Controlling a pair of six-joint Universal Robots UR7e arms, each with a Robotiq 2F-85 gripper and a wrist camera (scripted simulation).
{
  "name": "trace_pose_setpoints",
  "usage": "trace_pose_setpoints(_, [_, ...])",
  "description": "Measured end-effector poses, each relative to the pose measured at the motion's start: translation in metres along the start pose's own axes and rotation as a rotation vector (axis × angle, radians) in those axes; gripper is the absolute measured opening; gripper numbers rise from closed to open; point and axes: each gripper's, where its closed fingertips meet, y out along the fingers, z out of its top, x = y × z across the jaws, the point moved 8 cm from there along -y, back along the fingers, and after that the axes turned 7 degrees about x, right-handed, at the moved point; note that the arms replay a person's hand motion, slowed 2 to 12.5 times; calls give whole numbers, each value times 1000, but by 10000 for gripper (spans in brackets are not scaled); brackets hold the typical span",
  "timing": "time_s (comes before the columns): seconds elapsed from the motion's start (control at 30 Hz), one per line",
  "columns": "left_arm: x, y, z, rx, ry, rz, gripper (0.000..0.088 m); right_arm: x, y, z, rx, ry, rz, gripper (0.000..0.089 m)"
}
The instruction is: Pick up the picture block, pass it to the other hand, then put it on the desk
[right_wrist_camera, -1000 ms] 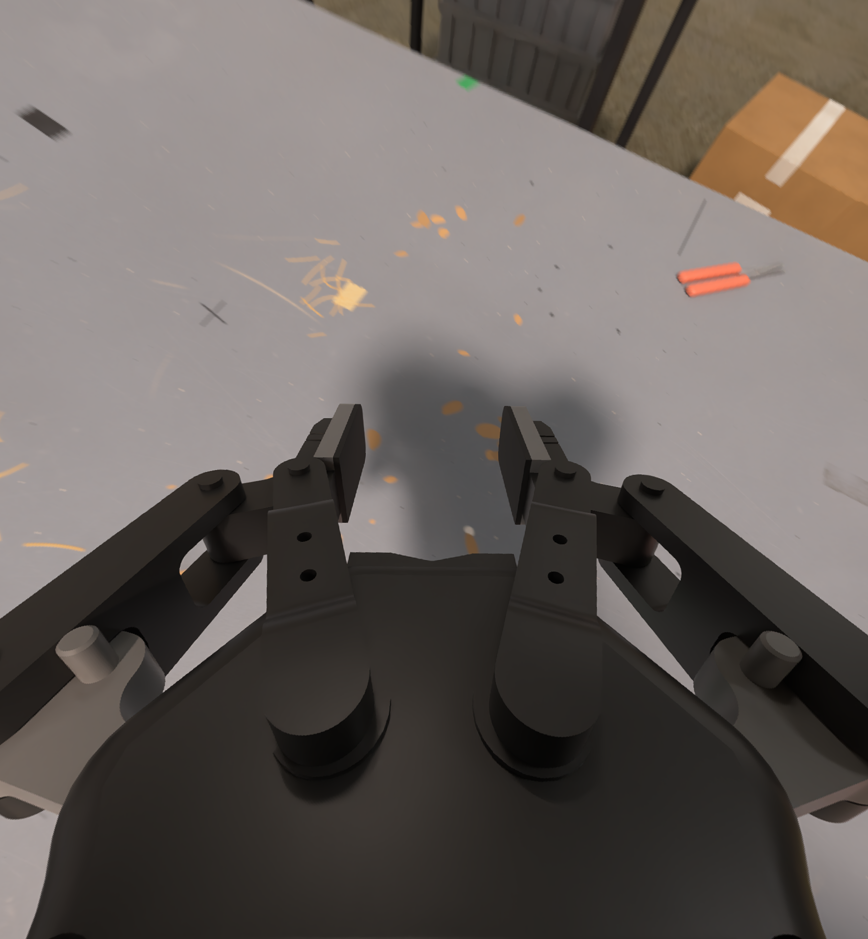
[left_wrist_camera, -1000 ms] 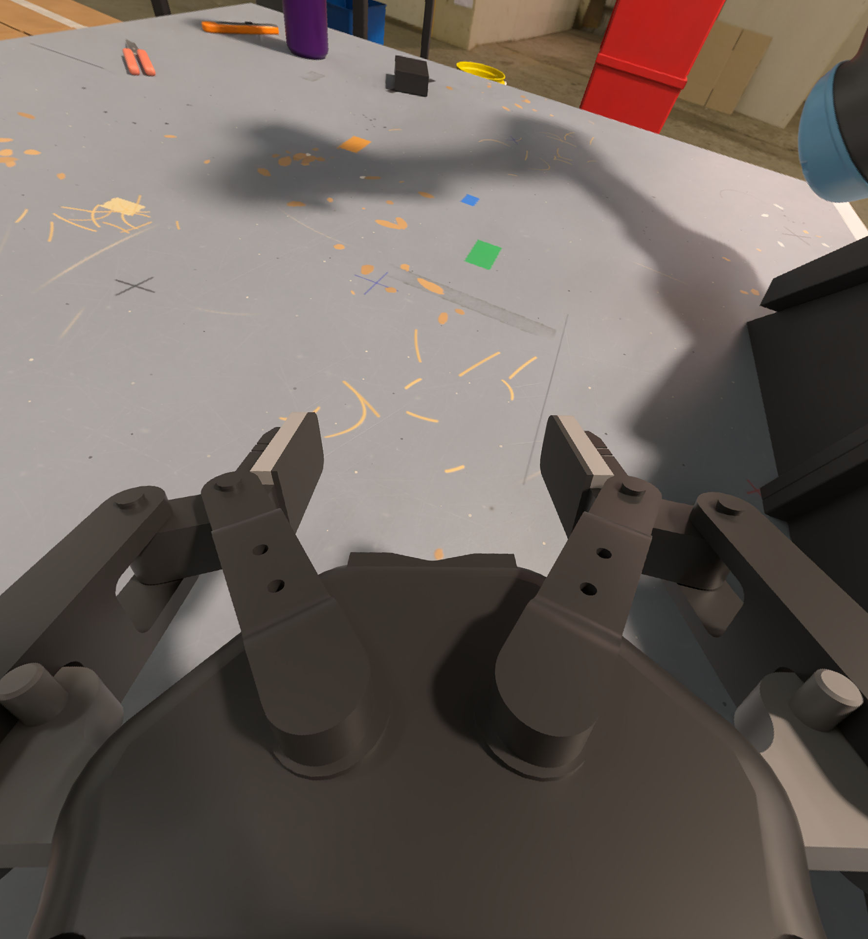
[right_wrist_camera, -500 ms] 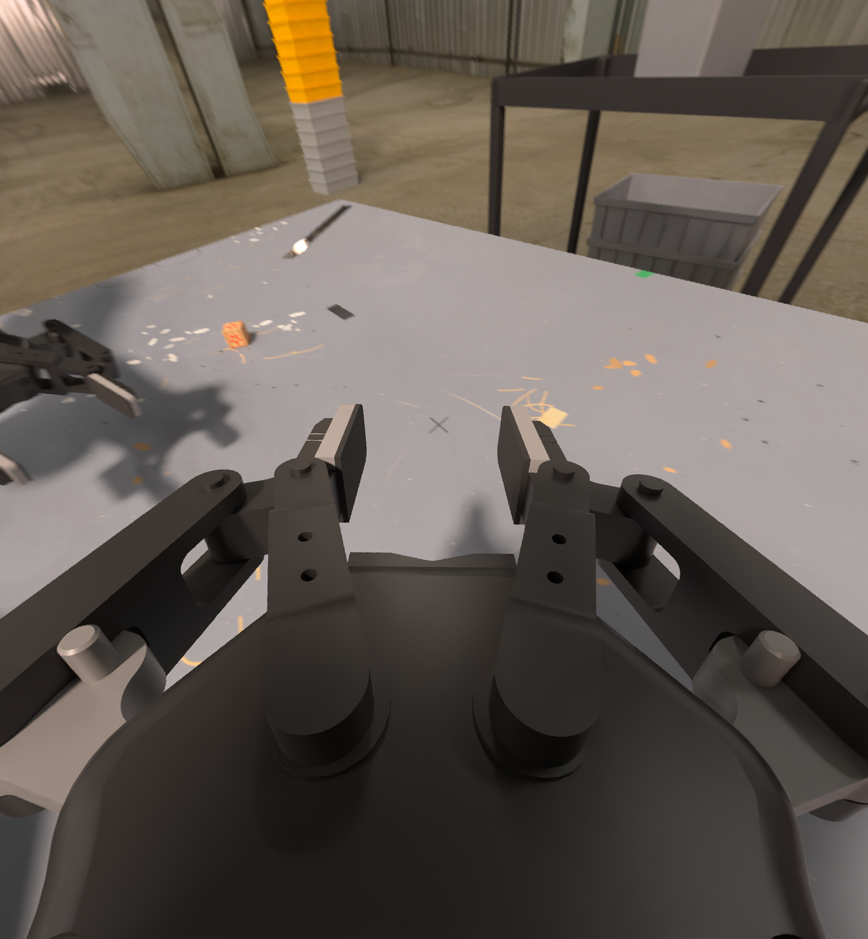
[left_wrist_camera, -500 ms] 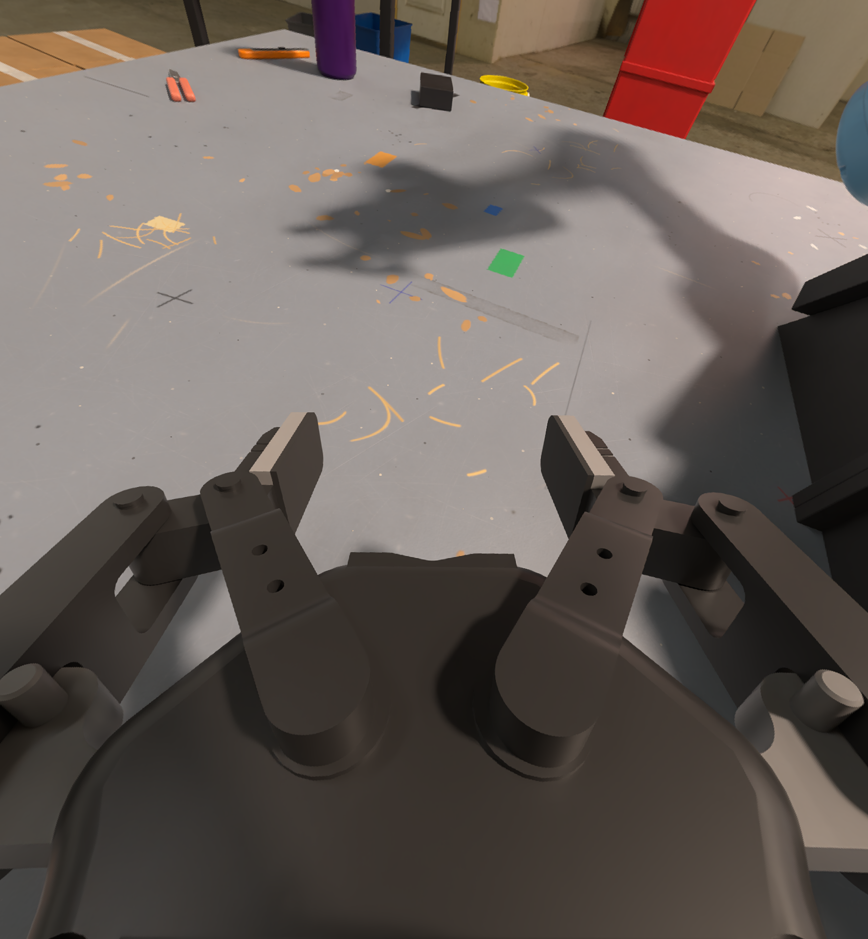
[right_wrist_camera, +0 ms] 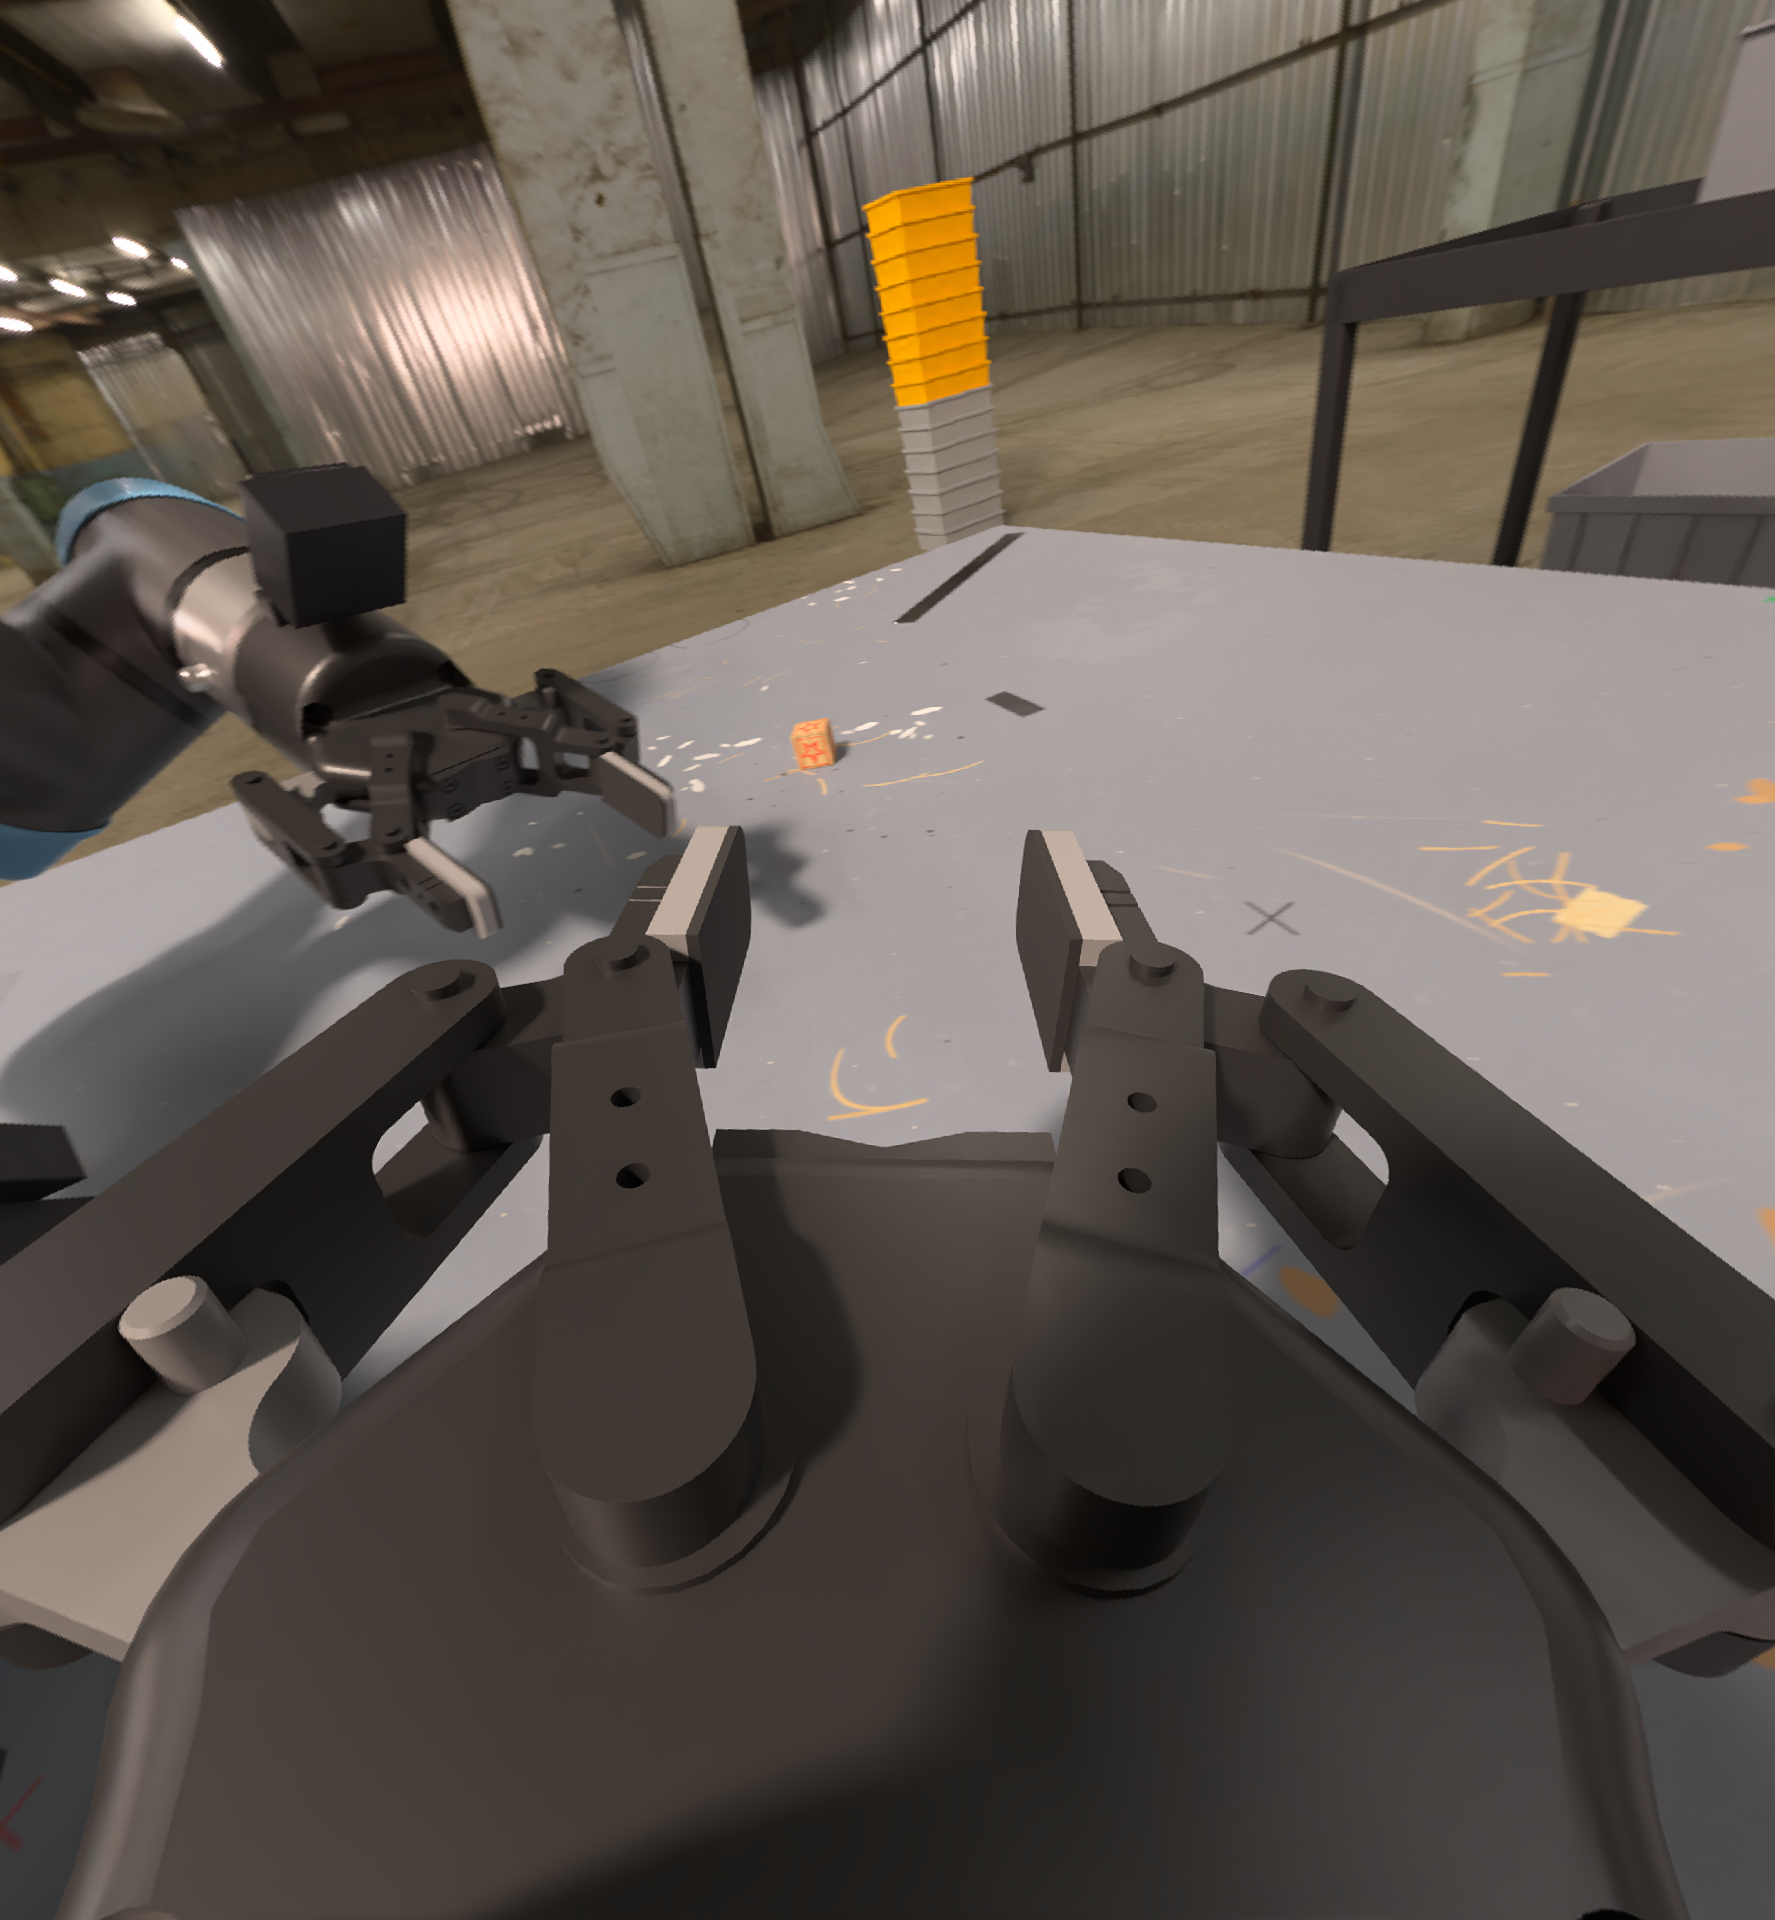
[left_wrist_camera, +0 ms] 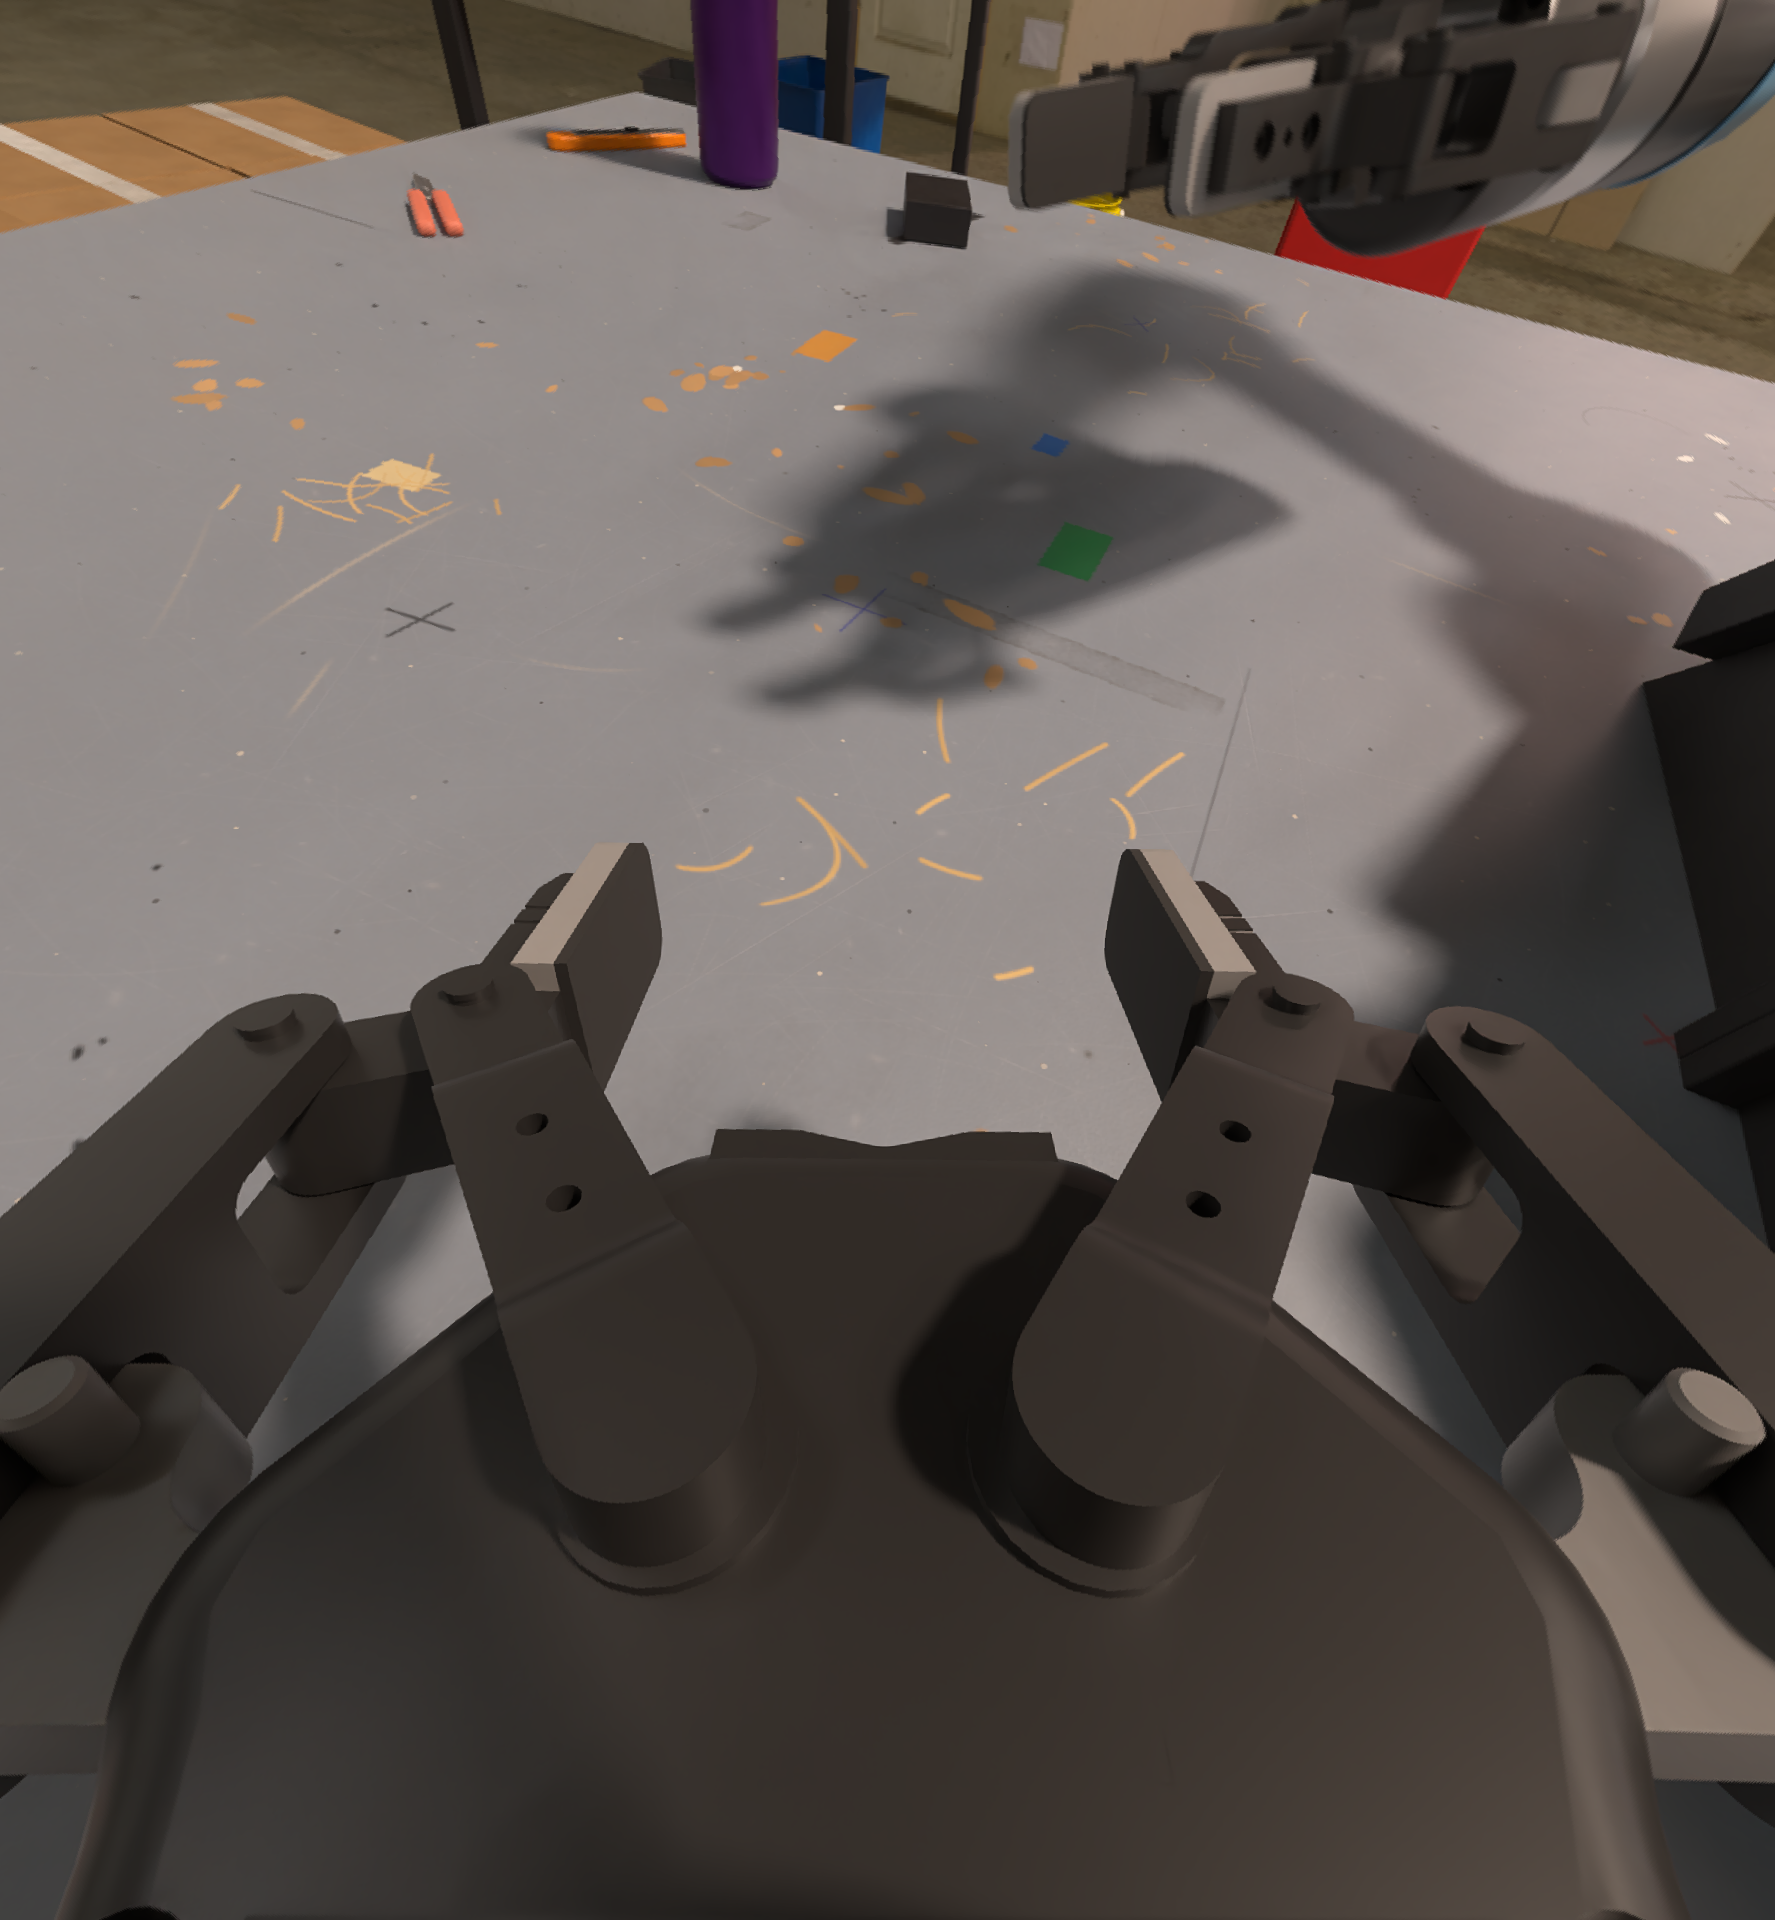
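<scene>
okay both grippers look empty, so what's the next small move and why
Probably swing the left gripper toward the picture block on the desk. Both it and the right gripper are open and empty, the block lies untouched, and the left one hangs nearer to it.

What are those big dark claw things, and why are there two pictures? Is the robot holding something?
Those are a robot's two hands. Each claw has a tiny camera behind it, so each picture looks out along one claw's two fingers. One picture is from the left claw, the other from the right claw. In the right claw's picture the left claw shows again, farther off. Both are open and holding nothing. They hang over a grey desk splashed with orange paint marks. On it sits a small orange picture block, which no claw touches yet. At the far edge in the left claw's picture lie red-handled pliers, a purple cylinder and a small dark box.
</scene>
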Motion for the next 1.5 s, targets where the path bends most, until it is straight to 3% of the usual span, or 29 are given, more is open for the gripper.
trace_pose_setpoints(0.43, [-8, -5, 4, 6, 19, 46, 753, -31, 15, -36, 1, 92, 124, 458])
trace_pose_setpoints(0.83, [-22, -21, 12, -3, 64, 89, 747, -42, 21, -48, 2, 121, 189, 460])
trace_pose_setpoints(1.17, [-41, -41, 17, -105, 81, 123, 731, -42, 22, -52, -2, 132, 215, 465])
trace_pose_setpoints(1.5, [-67, -65, 25, -234, 45, 195, 718, -38, 21, -53, -32, 132, 210, 489])
